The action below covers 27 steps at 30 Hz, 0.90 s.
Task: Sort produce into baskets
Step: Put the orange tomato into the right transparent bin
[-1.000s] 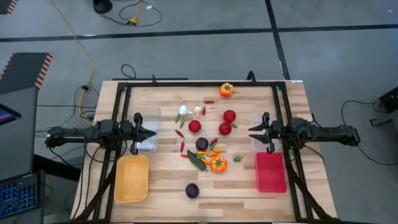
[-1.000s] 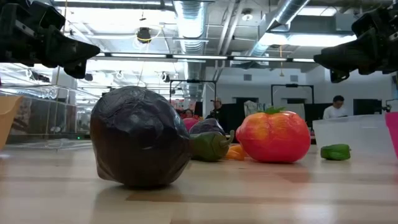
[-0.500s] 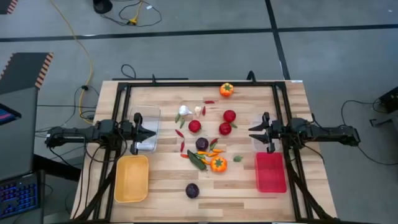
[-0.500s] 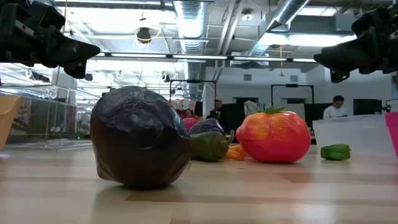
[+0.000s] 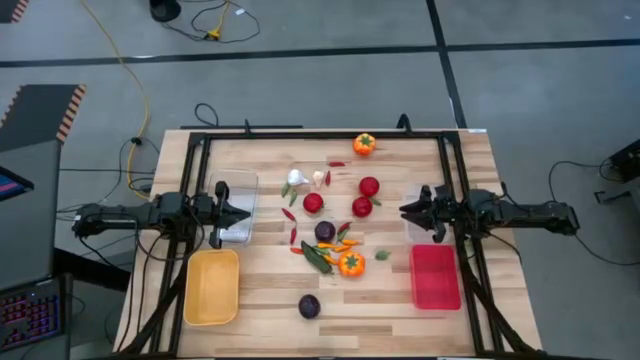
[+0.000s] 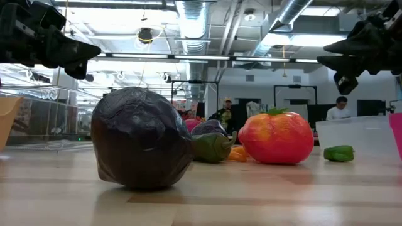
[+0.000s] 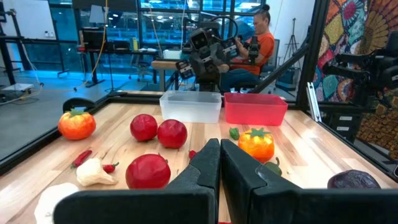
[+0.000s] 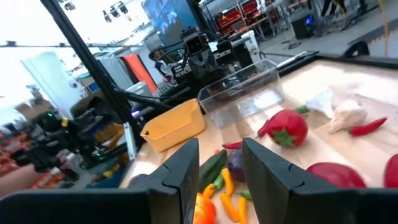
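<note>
On the wooden table (image 5: 270,290) the produce lies in a loose group in the middle. From the table centre, an orange pepper (image 5: 364,144) sits alone at 12 o'clock near the far edge, the white garlic (image 5: 297,178) is at 11 o'clock, and three red tomatoes (image 5: 369,186) lie around 1 o'clock. A dark purple round (image 5: 325,231) lies in the centre, with thin chillies (image 5: 343,244) and a second orange pepper (image 5: 351,264) just beside it. Another purple round (image 5: 309,306) lies apart at 6 o'clock; in the low view it fills the foreground and hides much of the pile behind it.

The clear basket (image 5: 236,205) is at 9 o'clock, the yellow basket (image 5: 212,286) at 7 o'clock, the red basket (image 5: 435,276) at 4 o'clock.

Compared with one second ago, the right gripper (image 5: 408,209) has turned a little in place; the vegetables and the left arm have not moved.

The right gripper hangs above the table at 3 o'clock, its fingers partly apart, holding nothing. The left gripper (image 5: 244,213) hangs over the clear basket, fingers pressed together, empty.
</note>
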Available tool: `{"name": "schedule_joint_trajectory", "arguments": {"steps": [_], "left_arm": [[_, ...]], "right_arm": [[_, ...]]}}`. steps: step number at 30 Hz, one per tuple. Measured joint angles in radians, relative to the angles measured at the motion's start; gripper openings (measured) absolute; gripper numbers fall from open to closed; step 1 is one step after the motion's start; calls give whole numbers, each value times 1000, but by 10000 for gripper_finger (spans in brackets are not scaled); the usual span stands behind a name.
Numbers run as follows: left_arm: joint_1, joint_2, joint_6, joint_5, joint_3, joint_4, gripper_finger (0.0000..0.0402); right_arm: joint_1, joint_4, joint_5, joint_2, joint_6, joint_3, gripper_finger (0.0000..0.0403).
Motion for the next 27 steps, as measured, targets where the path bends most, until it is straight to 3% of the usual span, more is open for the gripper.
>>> {"name": "schedule_joint_trajectory", "arguments": {"steps": [14,22,27], "left_arm": [[0,0,0,0,0,0,0],[0,0,0,-2,0,0,0],[0,0,0,-72,0,14,0]], "right_arm": [[-8,3,2,0,5,0,161],[-10,3,3,0,50,0,245],[-10,3,3,0,64,0,286]]}}
